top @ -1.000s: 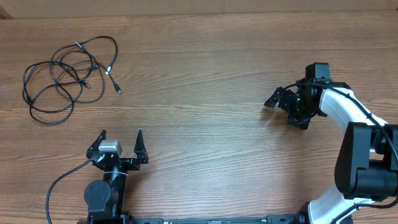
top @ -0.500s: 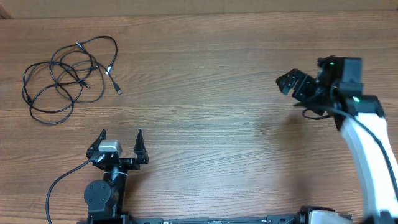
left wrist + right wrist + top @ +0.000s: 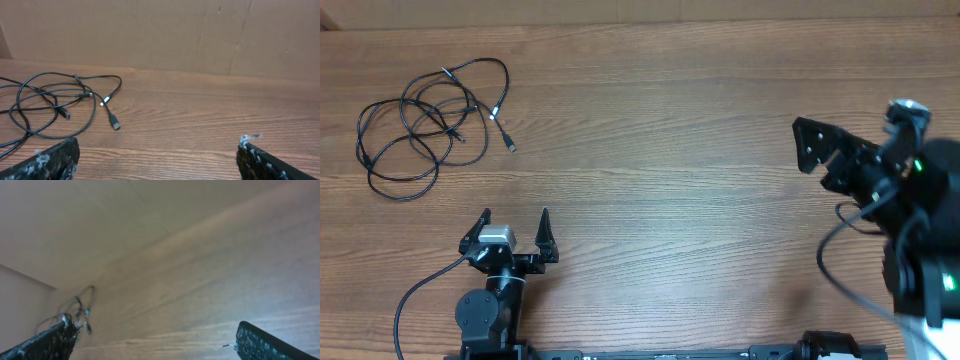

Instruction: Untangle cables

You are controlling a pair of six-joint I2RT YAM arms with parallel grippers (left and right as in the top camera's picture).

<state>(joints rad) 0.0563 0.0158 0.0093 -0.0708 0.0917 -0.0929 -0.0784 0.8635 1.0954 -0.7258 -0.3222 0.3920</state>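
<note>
Approach step: thin black tangled cables lie free; left gripper and right gripper gape wide, empty. Next I'd reach left.

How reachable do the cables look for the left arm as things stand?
Probably yes. The left gripper sits open with nothing in it, the cables lie ahead and to its left, and only bare table shows between them. Its actual stretch cannot be judged.

Thin black cables lie in loose overlapping loops at the far left of the surface, silver-tipped plugs trailing rightward.
</note>
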